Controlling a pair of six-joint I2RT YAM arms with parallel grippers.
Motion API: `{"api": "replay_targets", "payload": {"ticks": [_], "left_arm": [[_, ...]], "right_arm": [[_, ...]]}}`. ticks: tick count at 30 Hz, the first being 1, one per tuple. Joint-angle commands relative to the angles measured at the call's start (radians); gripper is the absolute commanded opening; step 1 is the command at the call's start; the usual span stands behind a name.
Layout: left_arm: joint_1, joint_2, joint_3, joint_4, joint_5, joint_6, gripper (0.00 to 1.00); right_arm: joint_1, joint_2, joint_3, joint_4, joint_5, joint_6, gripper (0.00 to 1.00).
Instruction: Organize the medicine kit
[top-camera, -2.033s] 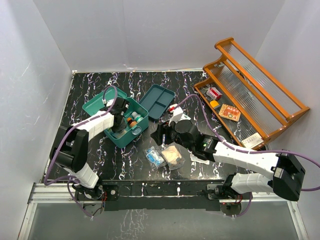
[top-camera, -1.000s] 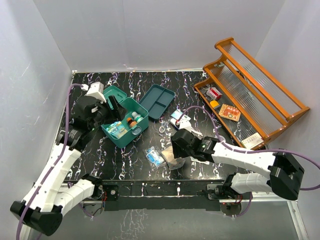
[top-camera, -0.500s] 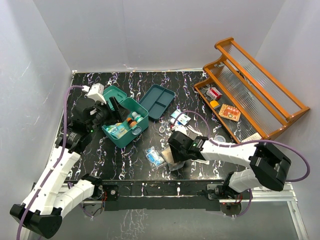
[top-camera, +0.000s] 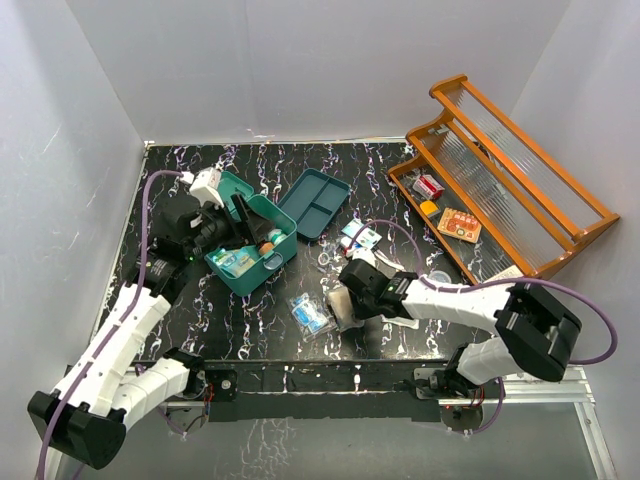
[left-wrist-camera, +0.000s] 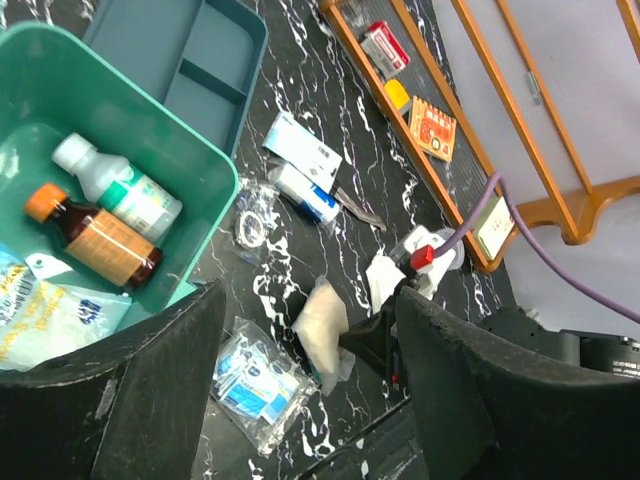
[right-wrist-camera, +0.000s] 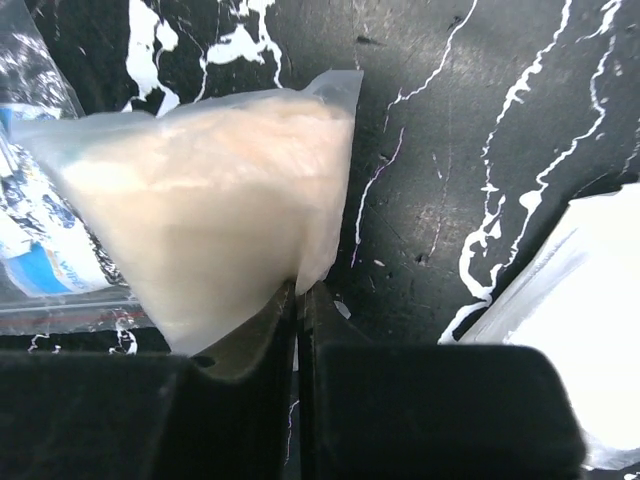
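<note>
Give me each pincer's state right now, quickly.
Left pincer: open, holding nothing.
Right pincer: closed on the edge of the clear plastic pouch with pale beige filling.

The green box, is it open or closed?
Open. The left wrist view looks straight into the medicine kit, where a brown bottle and a white bottle lie on their sides.
</note>
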Motion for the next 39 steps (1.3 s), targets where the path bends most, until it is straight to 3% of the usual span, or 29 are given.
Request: {"api": "replay_targets", "payload": {"ticks": [1,15,19,25,39], "left_arm": [[-0.001,0.004,-0.051,0.090,0.088,-0.065,0.68],[-0.001,0.087,-0.131,0.230,0.313,-0.151,0.71],[-0.002,0.100,-0.207,0.363,0.409,-0.210,0.72],[-0.004,0.122,-0.305,0.530,0.439,-0.310,0.73],[-0.039,0.235,-0.283,0.533,0.511,-0.313,0.53]], "right_arm": [[-0.004,-0.083,0.054,0.052,0.089,0.005,0.00],[-0.004,-0.222,0.180,0.174,0.132,0.026,0.00],[-0.005,-0.211,0.223,0.204,0.100,0.027,0.00],[-0.005,-0.187,0.251,0.248,0.010,0.039,0.00],[-0.005,-0.124,0.280,0.286,-0.120,0.029,0.00]]}}
